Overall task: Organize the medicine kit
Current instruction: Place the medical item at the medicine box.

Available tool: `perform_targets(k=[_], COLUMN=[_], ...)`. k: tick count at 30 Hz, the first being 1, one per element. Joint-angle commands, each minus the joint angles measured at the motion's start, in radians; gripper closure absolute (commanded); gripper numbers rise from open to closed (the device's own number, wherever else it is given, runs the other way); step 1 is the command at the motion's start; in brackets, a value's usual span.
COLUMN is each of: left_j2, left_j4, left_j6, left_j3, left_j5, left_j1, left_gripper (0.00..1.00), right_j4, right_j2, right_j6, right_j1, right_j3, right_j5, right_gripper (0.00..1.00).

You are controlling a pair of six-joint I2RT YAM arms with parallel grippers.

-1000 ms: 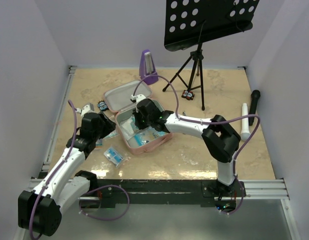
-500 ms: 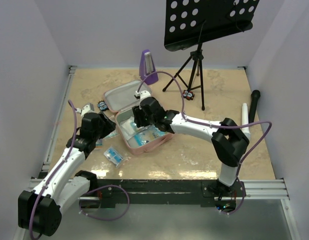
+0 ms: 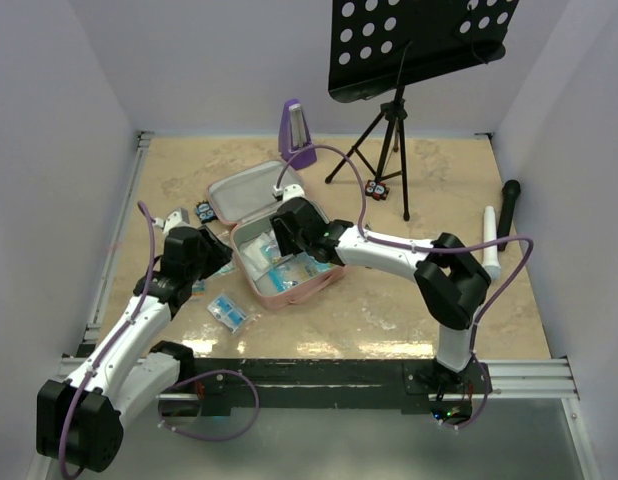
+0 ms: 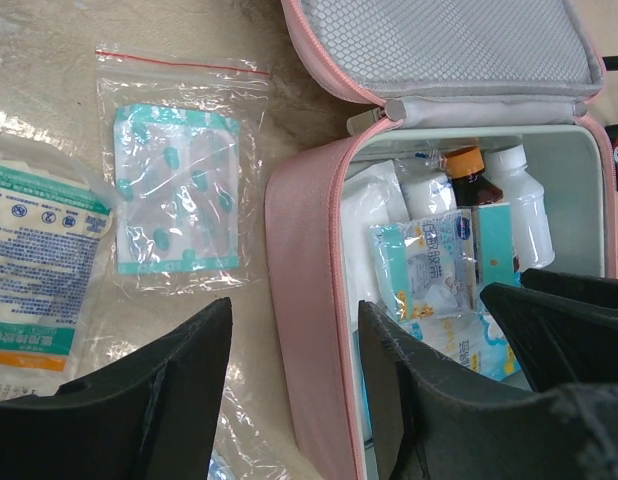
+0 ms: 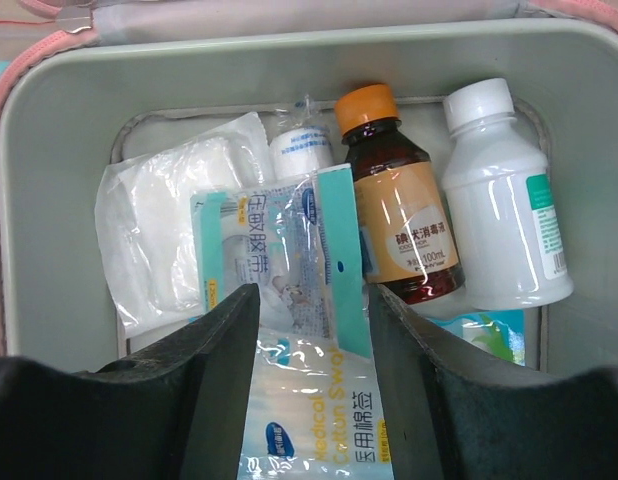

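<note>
The pink medicine kit [image 3: 294, 292] lies open mid-table, its lid [image 3: 247, 192] flat behind it. My right gripper [image 3: 286, 240] hangs open inside it. In the right wrist view its jaws [image 5: 311, 320] stand apart over a cotton swab packet [image 5: 314, 420] and a teal-edged packet [image 5: 279, 250]. Beside these lie a brown bottle with an orange cap [image 5: 397, 210], a white bottle [image 5: 504, 210] and a gauze packet [image 5: 174, 220]. My left gripper [image 4: 294, 330] is open, its jaws outside the kit's pink left wall [image 4: 304, 280] without touching it.
Left of the kit lie a zip bag with a teal plaster [image 4: 179, 190] and a blue-white packet [image 4: 39, 270]; another packet [image 3: 229, 312] lies in front. A purple metronome [image 3: 298, 133], a music stand tripod [image 3: 389, 130], a black microphone [image 3: 509, 210] and a white tube [image 3: 490, 245] stand farther off.
My right gripper has gone from shut to open inside the kit, and its arm shifted slightly. The left arm has not moved.
</note>
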Motion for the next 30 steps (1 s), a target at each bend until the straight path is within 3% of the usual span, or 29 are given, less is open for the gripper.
perform_targets(k=[1,4,15,20,30], left_j2=[0.003,0.003,-0.005,-0.006,-0.011], left_j4=[0.043,0.045,0.040,0.037,0.040], left_j6=[-0.003,-0.003,-0.001,-0.001,-0.004], left_j3=[-0.005,-0.007,-0.010,-0.016,-0.023], left_j5=[0.008,0.013,0.011,0.010,0.010], left_j1=[0.006,0.006,0.006,0.006,0.006], left_gripper=[0.43,0.43,0.43,0.43,0.43], right_j4=[-0.022,-0.022,-0.005,0.021,0.133], right_j2=[0.010,0.027,0.035,0.016,-0.034], right_j6=[-0.006,-0.008,-0.009,-0.006,-0.022], right_j1=[0.003,0.003,0.003,0.004,0.007], right_j3=[0.041,0.047,0.051,0.044,0.015], right_j5=[0.055,0.043,0.000,-0.020,-0.232], right_gripper=[0.48,0.52,0.80,1.00,1.00])
